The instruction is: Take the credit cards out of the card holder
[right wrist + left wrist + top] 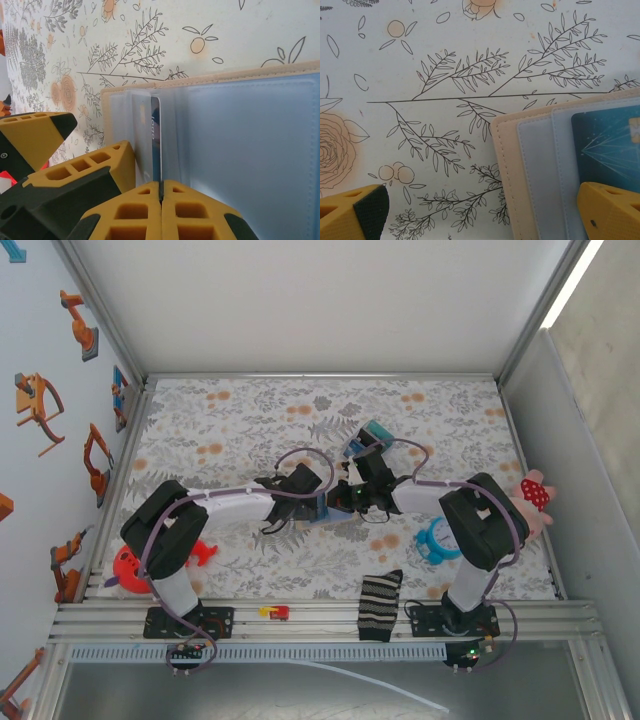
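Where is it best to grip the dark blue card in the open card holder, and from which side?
Probably the card's bare edge facing the card holder's middle fold, coming from that side: it lies flat inside, leaving only edges free.

Two arms, left (165, 530) and right (482, 522): bulky black joint housings with white links between them. Thin purple cables (300, 456) loop along each arm. Square black bases (186, 621) (a small green light by each). Fingers (150, 200) are yellow plastic with box-shaped cut-outs. Dark pads (372, 207) line the inner faces.
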Robot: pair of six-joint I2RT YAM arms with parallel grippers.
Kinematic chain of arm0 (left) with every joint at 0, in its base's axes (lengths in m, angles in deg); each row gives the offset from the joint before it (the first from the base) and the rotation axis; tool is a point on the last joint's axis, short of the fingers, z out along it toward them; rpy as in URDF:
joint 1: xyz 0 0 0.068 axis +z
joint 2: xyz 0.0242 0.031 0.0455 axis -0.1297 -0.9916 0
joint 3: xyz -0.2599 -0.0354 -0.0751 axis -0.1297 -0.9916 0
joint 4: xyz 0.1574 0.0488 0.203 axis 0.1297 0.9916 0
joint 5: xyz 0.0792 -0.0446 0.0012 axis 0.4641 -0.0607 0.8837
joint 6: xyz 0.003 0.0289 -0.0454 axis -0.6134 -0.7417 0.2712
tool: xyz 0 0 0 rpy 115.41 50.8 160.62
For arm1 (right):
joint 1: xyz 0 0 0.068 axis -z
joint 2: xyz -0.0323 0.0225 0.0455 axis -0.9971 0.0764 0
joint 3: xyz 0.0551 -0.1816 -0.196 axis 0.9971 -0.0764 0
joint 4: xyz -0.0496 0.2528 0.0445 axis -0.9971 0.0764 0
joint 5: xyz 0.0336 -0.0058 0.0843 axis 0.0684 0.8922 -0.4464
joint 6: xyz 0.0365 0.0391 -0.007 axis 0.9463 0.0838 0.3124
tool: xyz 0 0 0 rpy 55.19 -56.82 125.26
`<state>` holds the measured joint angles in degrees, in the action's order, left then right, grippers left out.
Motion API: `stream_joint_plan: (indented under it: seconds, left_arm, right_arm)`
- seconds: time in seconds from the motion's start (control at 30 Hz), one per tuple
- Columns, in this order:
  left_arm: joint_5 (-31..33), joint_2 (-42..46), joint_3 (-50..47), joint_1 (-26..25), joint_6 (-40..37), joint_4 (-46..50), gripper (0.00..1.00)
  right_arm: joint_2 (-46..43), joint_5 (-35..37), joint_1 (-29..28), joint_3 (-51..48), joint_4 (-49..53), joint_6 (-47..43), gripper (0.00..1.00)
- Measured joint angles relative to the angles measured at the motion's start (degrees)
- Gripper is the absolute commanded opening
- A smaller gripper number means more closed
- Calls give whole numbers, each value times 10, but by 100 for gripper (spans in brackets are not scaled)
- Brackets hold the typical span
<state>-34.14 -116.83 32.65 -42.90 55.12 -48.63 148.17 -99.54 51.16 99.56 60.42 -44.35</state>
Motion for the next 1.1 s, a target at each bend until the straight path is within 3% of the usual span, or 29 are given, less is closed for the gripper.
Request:
stream_joint_plan:
  seconds: [0.37, 0.67, 0.8, 0.93, 1.1]
  left_arm:
    - [0, -2, 0, 0, 0, -1, 97]
    - [0, -4, 0, 0, 2, -2, 97]
    - [0, -4, 0, 0, 3, -2, 97]
    - [0, -5, 0, 0, 4, -2, 97]
    - [0, -5, 0, 0, 7, -2, 97]
  right_arm:
    - [-30, 10, 3, -11, 4, 0, 0]
    - [-25, -14, 5, -32, -48, 27, 18]
    - [-11, -22, 5, -32, -68, 37, 21]
    - [1, -26, 5, -32, -78, 41, 20]
    - [12, -32, 5, -32, -78, 44, 4]
